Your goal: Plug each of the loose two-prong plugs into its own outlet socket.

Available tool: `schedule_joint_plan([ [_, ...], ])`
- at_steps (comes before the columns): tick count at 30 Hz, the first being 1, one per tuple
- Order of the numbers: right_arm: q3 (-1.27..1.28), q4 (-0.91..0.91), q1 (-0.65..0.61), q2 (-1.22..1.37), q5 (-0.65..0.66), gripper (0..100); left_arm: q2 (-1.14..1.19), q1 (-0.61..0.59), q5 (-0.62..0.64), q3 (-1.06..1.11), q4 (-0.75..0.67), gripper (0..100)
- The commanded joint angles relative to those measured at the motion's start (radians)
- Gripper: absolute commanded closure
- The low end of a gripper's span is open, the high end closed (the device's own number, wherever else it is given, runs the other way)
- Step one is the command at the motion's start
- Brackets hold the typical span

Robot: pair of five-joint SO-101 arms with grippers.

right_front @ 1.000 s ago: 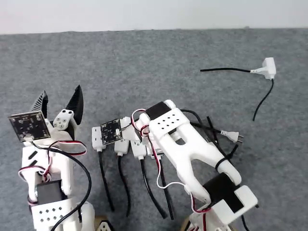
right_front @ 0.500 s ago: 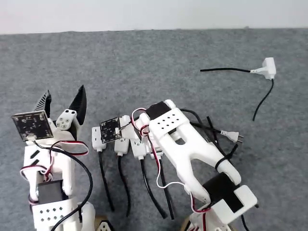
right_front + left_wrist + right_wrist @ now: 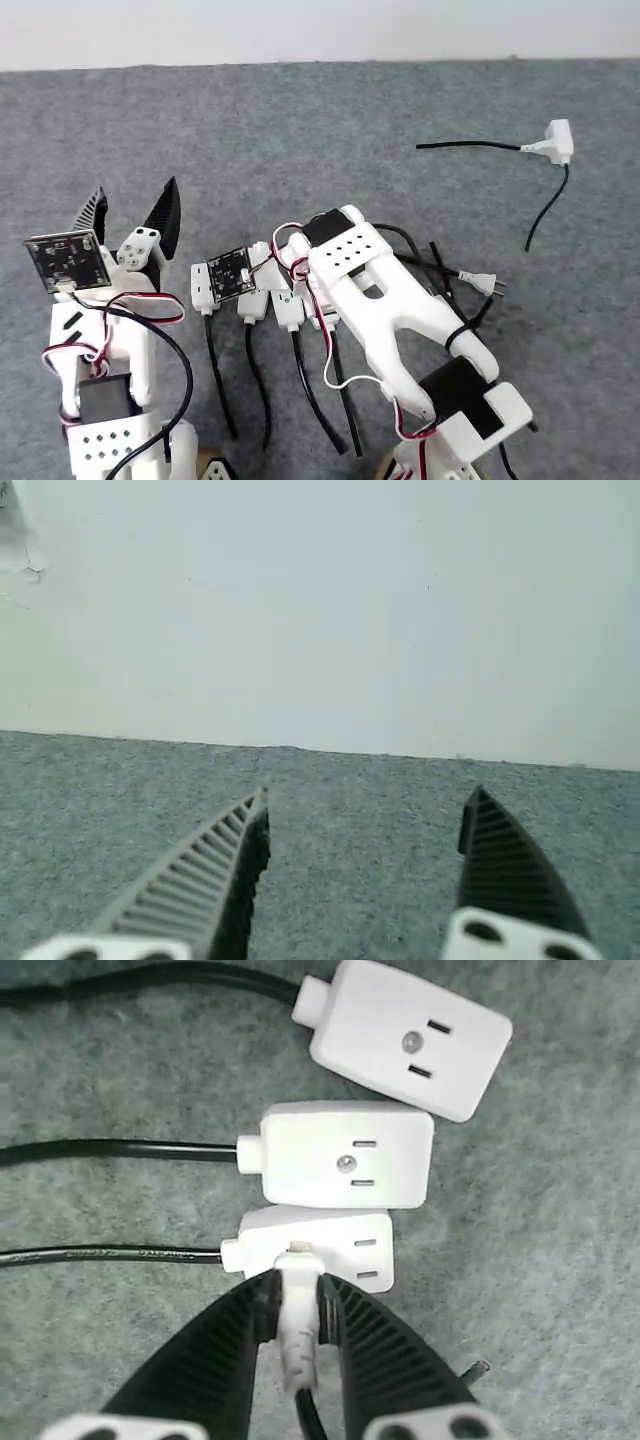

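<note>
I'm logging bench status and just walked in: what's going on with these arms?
The right gripper is shut on a white plug and holds it over a socket whose slots show bare, so the plug is not in yet. The two sockets beside it are bare too. The left gripper is open and empty, raised off to the side. A second plug lies loose on the grey mat, and a third plug lies farther away.
</note>
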Motion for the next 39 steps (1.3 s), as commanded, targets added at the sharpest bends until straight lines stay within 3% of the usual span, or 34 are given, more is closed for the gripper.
schedule_joint_plan([
  [1,0.011,0.028,0.031,0.012,0.02,99.1,-0.011,0.005,-0.012,-0.036,-0.029,69],
  [34,0.066,-0.025,-0.024,0.013,0.021,99.1,-0.011,0.005,-0.012,-0.007,-0.08,69],
  [39,0.066,-0.024,-0.024,0.013,0.068,99.1,-0.011,0.003,-0.012,-0.007,-0.081,69],
])
